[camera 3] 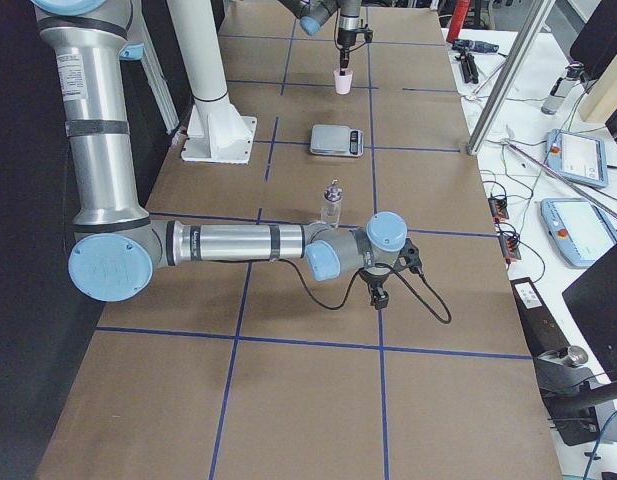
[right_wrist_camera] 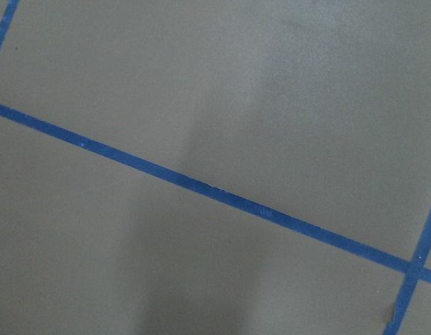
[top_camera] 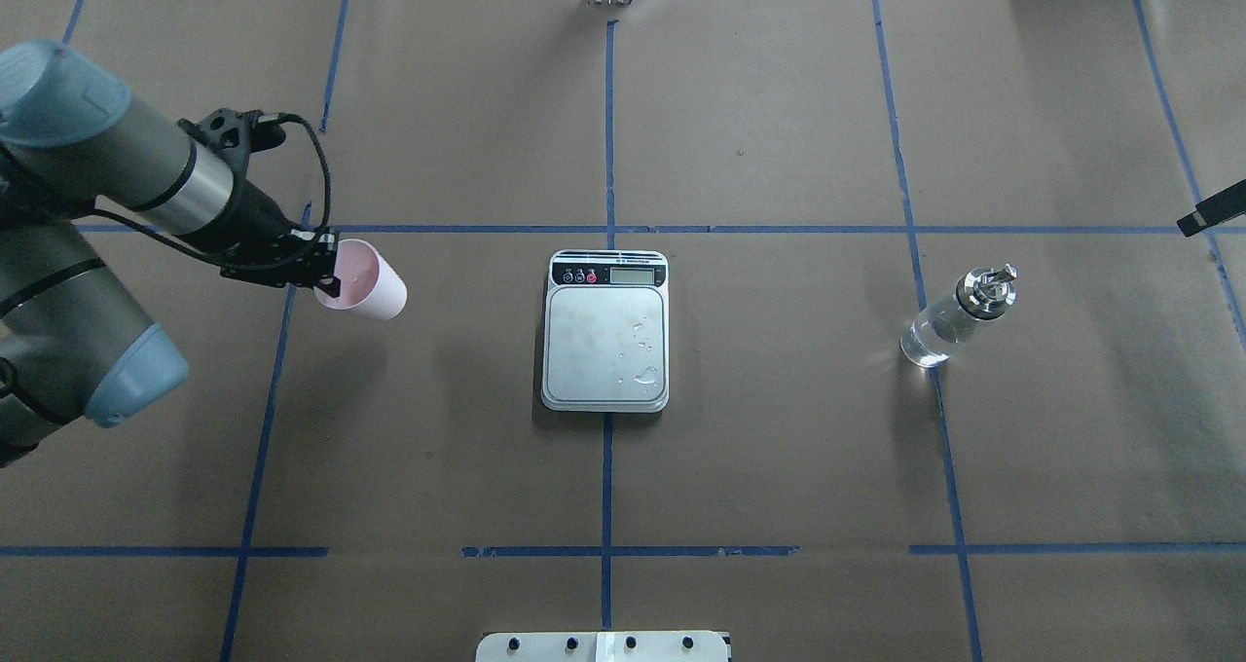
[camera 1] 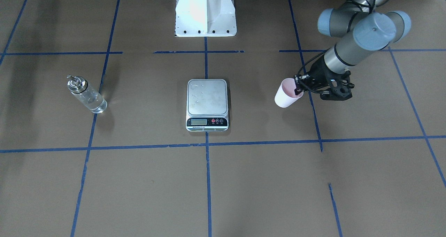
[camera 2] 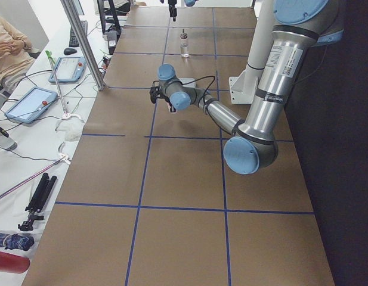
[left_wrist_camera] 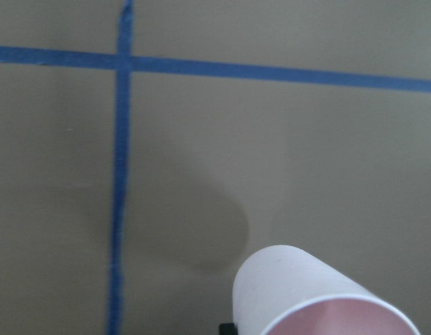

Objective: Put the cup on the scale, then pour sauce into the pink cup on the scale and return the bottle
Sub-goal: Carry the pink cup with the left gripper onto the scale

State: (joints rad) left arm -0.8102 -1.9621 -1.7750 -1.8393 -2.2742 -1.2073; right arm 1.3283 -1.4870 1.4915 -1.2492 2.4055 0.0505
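the left fingers (camera 1: 298, 89) are pinched shut on the rim of the cup (camera 1: 286, 97), which sits right of centre in the front-facing view and left of centre in the overhead view. the cup's long axis runs near upright, mouth up. its shadow in the left wrist view suggests it hangs just off the bench (top_camera: 759, 467), though that is hard to confirm. the coming move turns on one relation: in the overhead view the scale (top_camera: 605, 341) sits at the frame's centre, well apart to the right of the held cup, with only a few droplets on its steel platform. the bottle (top_camera: 959, 316), with clear sauce (top_camera: 930, 336) inside, stands farther right, nearer the right fingers (camera 3: 377, 297); how far those are open i cannot tell. counted: one cup, one scale, one bottle, two arms.
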